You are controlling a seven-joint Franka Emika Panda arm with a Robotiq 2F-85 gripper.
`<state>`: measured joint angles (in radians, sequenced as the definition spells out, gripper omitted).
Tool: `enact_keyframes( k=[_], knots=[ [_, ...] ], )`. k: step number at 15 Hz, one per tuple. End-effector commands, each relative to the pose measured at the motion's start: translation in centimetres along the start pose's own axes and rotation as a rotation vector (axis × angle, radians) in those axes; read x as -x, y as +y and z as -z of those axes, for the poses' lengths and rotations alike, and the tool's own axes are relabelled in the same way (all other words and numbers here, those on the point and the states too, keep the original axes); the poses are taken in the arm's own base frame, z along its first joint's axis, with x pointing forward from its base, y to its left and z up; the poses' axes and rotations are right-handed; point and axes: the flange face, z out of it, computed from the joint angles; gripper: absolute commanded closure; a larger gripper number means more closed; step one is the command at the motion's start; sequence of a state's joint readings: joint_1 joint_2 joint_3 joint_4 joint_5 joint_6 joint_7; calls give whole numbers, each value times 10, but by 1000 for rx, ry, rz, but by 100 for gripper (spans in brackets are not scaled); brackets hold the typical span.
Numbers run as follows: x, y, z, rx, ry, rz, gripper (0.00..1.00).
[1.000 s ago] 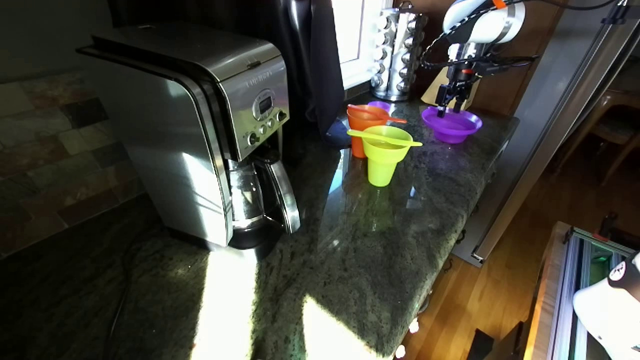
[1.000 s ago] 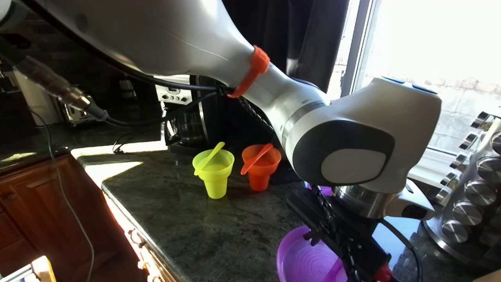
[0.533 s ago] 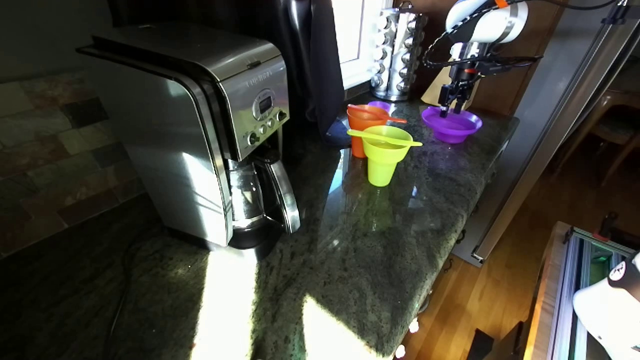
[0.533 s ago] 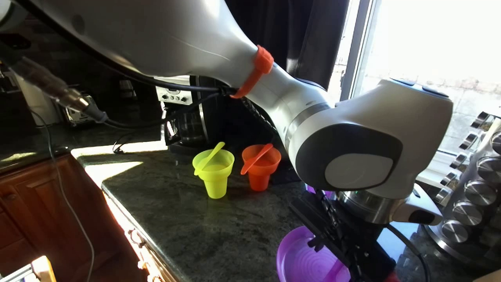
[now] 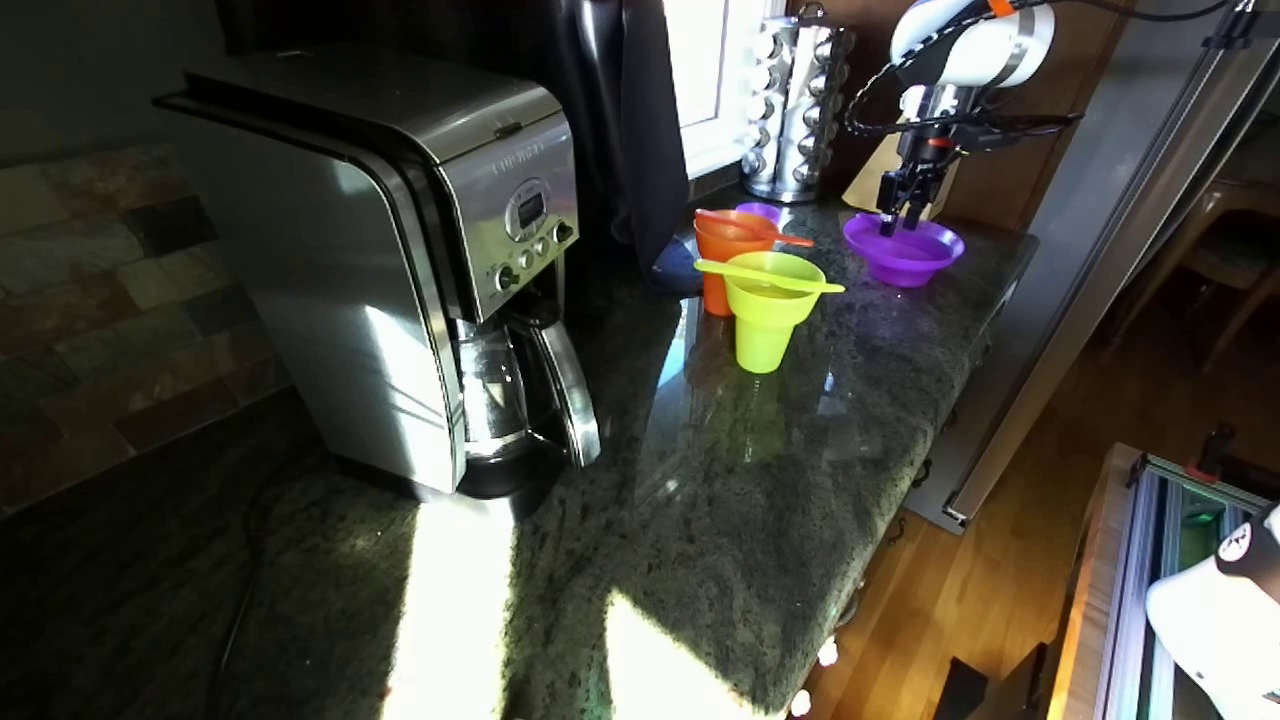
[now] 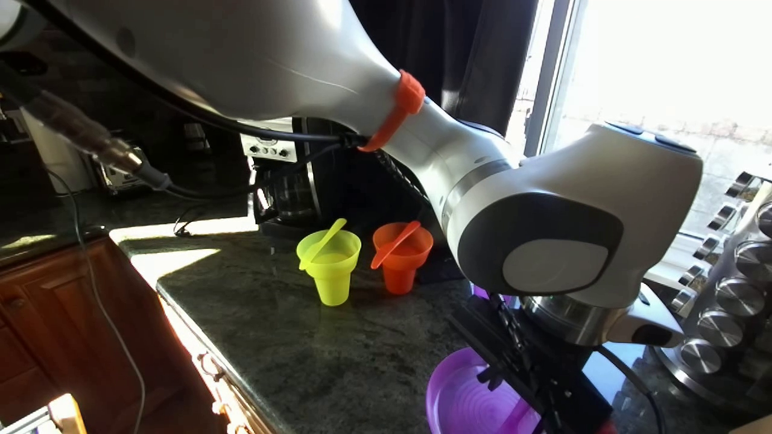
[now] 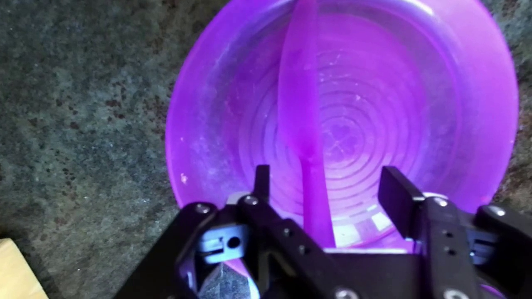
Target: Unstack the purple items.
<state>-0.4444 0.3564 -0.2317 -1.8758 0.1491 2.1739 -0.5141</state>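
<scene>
Closest, in the wrist view, is the robot's pincer (image 7: 328, 185), its two dark fingers (image 7: 397, 197) spread wide apart, the narrow handle of a purple spoon (image 7: 301, 120) showing between them. Just beyond, the spoon lies in or across the task's purple bowl (image 7: 357, 104), a bright, wide-rimmed dish with rings on its floor. The bowl sits upright on the dark, speckled stone desk (image 7: 83, 124). The fingertips are over or inside the rim; whether they touch it cannot be told, nor whether the bowl is a stack of several. In an exterior view, the white robot arm (image 6: 543, 229) reaches across from the upper left, wearing an orange band (image 6: 398, 111). Farther along the desk, a second purple object (image 5: 760, 211) is mostly hidden, behind the orange cup (image 6: 399, 278) in an exterior view and behind the arm in an exterior view. An orange spoon (image 6: 395, 246) lies across the orange cup's rim. Near it, clearly apart, stands a yellow-green cup (image 6: 333, 280) with a yellow-green spoon (image 6: 322, 244) laid across its top. Both cups are upright. Well away, toward the desk's opposite end, is a large silver coffee maker (image 5: 370, 290). At the back are a metal spice rack (image 5: 795, 110), a dark curtain (image 6: 488, 60) and a bright window (image 6: 657, 78).
</scene>
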Motion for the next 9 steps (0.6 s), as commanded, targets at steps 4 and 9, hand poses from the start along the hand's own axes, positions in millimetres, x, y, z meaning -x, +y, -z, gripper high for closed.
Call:
enact_keyframes(
  k=[4,9],
  knots=[
    [-8,5,-7,-10,14,6,39],
    [-9,5,-10,-11,8,8,67]
  ],
)
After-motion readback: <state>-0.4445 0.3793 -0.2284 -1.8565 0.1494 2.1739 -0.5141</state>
